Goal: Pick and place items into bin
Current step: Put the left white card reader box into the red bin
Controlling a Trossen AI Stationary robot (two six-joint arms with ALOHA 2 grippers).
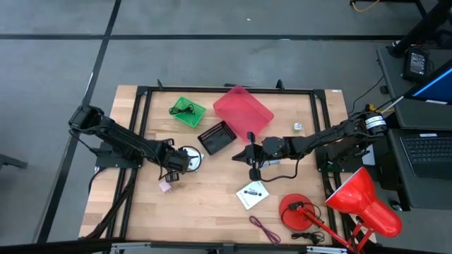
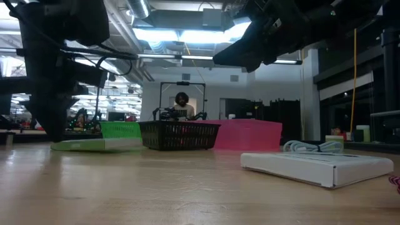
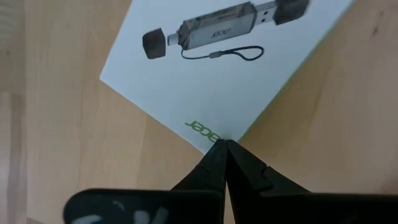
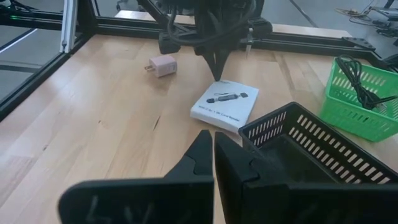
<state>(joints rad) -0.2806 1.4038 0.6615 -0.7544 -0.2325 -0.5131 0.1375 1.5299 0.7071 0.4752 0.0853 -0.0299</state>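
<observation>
My left gripper is shut and points down at a corner of a white card printed with a black USB stick; the same card shows in the right wrist view and the high view. A pink cube lies near it on the table. My right gripper is shut and empty, above the table's middle. A second white card lies flat nearer the front, and a maroon cord lies by the front edge. A small grey piece lies at the far right. My left gripper comes from above with its shut fingertips at the white card's corner below the green lettering. I cannot tell whether they touch it. The card lies flat on the table.
A green bin holding a black cable, a black mesh basket and a pink bin stand at the back. A red desk lamp stands at the front right. A black frame borders the table. A person shows far behind.
</observation>
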